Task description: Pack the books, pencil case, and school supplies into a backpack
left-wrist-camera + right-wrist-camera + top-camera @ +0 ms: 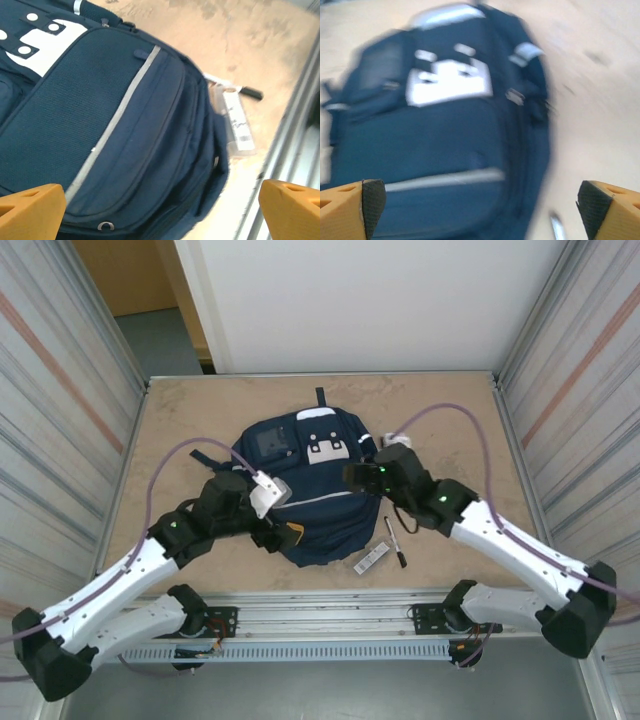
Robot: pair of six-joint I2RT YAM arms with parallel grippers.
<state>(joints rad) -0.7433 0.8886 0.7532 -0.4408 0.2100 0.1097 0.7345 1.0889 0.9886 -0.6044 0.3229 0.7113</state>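
Pen [394, 541] and flat bar [371, 560] lie on the tabletop [180, 420] at the near right corner of the backpack [320, 520], pen running far to near. The right pincer [480, 202], released like the left pincer [161, 207], hovers farther away.

Beige table [190, 415], ribbed metal walls [55, 380]

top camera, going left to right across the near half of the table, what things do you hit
backpack → white-and-black bar → black pen
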